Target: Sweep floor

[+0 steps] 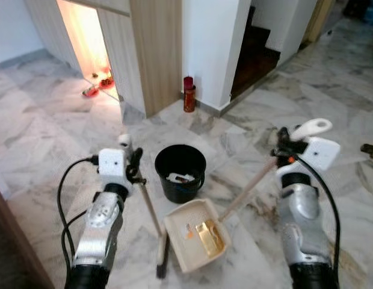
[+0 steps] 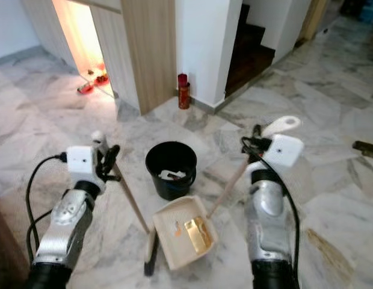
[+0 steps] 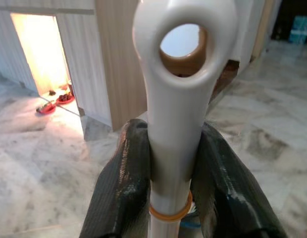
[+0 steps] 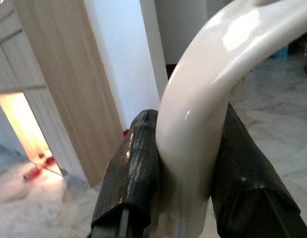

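My left gripper [image 1: 133,165] is shut on the white top end of a broom handle [image 3: 178,99], a black finger [image 3: 126,188] on either side. The wooden stick [image 1: 151,211] slants down to the dark broom head [image 1: 162,260] on the marble floor. My right gripper [image 1: 283,150] is shut on the white looped end of the dustpan handle [image 4: 208,94]. The cream dustpan [image 1: 177,241] rests on the floor between my arms, holding a gold wrapper [image 1: 209,236] and a small orange scrap. A black bucket [image 1: 180,183] with some litter inside stands just beyond the pan.
A wooden panel wall [image 1: 156,54] and a white pillar stand ahead, with a red can [image 1: 189,95] at their base. Dark stairs [image 1: 252,54] rise to the right. Red dishes [image 1: 99,84] lie by a lit opening at left. A dark furniture edge [image 1: 6,241] borders the near left.
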Available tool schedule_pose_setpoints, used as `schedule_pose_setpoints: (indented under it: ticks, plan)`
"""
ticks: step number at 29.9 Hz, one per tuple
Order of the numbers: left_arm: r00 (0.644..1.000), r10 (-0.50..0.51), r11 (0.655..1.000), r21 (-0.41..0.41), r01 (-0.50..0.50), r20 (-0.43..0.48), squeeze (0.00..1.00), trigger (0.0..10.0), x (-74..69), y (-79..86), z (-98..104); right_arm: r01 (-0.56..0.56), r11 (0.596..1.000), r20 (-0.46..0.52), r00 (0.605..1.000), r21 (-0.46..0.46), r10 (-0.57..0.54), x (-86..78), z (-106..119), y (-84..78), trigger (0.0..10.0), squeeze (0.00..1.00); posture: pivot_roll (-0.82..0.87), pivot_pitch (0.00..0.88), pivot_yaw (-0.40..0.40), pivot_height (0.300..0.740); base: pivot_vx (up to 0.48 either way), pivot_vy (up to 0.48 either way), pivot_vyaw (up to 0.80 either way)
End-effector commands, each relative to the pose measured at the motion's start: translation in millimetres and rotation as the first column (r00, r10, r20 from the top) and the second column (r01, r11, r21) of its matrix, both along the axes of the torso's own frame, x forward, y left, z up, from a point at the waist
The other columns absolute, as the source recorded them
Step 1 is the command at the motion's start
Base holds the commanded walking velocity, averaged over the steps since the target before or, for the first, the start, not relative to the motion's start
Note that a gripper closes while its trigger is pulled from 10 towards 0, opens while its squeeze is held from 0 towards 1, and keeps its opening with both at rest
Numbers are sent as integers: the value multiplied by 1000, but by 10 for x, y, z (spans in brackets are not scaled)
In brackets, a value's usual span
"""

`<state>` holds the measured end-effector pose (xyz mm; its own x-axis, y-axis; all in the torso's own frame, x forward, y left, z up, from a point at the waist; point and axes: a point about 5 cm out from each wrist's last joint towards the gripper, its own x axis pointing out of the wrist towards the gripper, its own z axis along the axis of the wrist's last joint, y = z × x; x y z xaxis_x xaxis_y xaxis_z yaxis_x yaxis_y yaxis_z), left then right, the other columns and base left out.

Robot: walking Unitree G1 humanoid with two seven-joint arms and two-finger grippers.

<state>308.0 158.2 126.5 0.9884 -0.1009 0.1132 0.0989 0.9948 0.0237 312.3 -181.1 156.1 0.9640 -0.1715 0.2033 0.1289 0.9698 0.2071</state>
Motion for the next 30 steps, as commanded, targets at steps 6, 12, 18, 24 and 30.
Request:
schedule_pose_setpoints:
  ticks: [6, 12, 18, 24, 30]
  plan:
    - [998, -16, 1000, 7, 15, 67, 0, 10000, 15, -51, 139, 26, 999, 118, 993, 20, -28, 15, 334, -31, 10000, 0, 5, 0, 13, 740, 0, 0, 0]
    - [998, 7, 1000, 17, -8, 68, 0, 10000, 17, -22, 135, 117, 993, 145, 982, 22, -119, 4, 432, -110, 10000, 0, 4, 0, 13, 740, 0, 0, 0]
    - [998, 1, 1000, 26, -3, 61, 0, 10000, 21, -42, 118, 120, 991, 166, 978, 64, -129, 3, 528, -105, 10000, 0, 0, 0, 17, 740, 0, 0, 0]
    - [998, -8, 1000, 17, 7, 68, 0, 10000, 17, -58, 125, 223, 963, 225, 941, 149, -252, -20, 788, -181, 10000, 0, -4, 0, 20, 740, 0, 0, 0]
    - [996, -26, 1000, 1, 26, 81, 0, 10000, 10, -93, 146, 222, 925, 242, 922, 309, -302, -7, 965, -212, 10000, 0, 2, 0, 17, 740, 0, 0, 0]
